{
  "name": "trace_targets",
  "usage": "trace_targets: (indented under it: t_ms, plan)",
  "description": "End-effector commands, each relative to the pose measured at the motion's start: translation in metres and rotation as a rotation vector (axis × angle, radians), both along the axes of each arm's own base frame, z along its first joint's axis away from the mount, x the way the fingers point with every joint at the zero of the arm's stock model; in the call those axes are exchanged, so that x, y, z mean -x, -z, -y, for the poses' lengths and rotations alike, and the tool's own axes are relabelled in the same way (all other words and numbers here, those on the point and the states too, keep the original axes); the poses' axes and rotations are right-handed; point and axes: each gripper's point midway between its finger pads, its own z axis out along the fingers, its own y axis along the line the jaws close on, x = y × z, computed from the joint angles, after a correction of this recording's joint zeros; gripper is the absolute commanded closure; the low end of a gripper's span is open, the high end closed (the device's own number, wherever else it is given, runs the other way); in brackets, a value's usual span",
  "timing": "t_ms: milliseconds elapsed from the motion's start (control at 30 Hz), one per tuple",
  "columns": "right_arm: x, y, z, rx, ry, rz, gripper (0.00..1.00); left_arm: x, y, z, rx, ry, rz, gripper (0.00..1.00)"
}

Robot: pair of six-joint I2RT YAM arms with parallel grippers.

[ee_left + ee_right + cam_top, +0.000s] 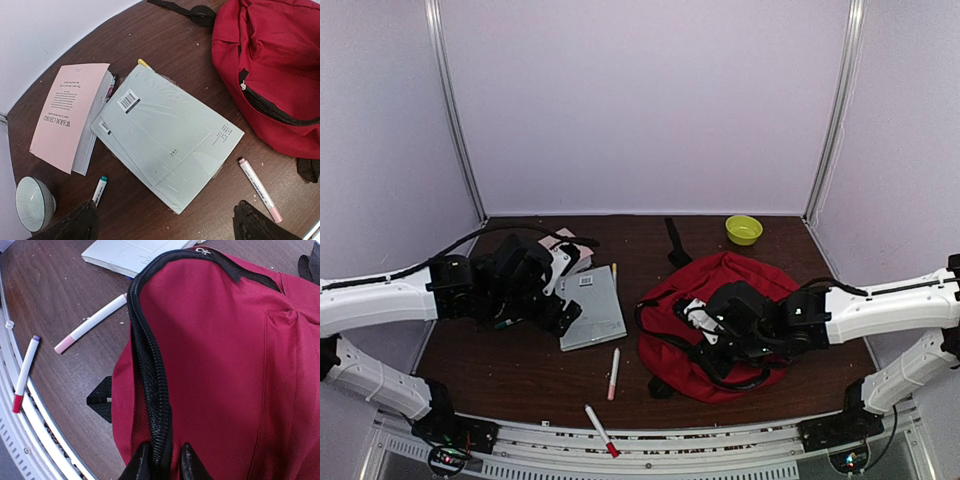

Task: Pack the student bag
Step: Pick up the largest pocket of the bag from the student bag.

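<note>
The student bag (225,365) lies slumped directly under the right gripper (161,467). Its two fingers are clenched on the black zipper band (150,365) at the bag's edge, and red fabric spreads away ahead and to the right of the jaws. The step in hand looks like pulling the mouth of the bag open. The pinch belongs on the zipper band itself, not on the loose cloth beside it (cloth alone would stretch and slip). A slow lift, upward and a little back toward the arm's base, should let the bag's own weight hold its lower half on the table. That way the opening gapes and the whole bag does not drag.

The left gripper (165,227) hangs released, jaws spread wide and holding nothing. The pale green book (165,140) lies flat just ahead of its fingers, and the pink book (65,120) sits further ahead to the left. The green book seems the likeliest first load, best taken by an overhanging edge. A pink marker (259,190) rests near the right finger and a teal-capped marker (100,190) near the left, so the descent should miss both.
</note>
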Motion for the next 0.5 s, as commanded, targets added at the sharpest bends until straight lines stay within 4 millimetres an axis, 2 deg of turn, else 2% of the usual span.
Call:
trace_targets:
  t_ms: [0, 133, 367, 467]
  plan:
    - [-0.016, 0.009, 0.011, 0.033, 0.076, 0.056, 0.82, -0.004, -0.007, 0.004, -0.038, 0.012, 0.029, 0.04]
    - [-0.018, -0.006, 0.010, -0.053, 0.087, 0.074, 1.00, -0.001, -0.005, 0.007, -0.048, 0.049, 0.021, 0.05]
    - [-0.037, -0.057, 0.022, -0.240, 0.181, 0.195, 1.00, 0.002, 0.009, 0.015, -0.176, 0.133, 0.008, 0.05]
    - [-0.039, -0.070, 0.022, -0.341, 0.174, 0.188, 1.00, 0.001, 0.019, 0.020, -0.240, 0.148, -0.025, 0.05]
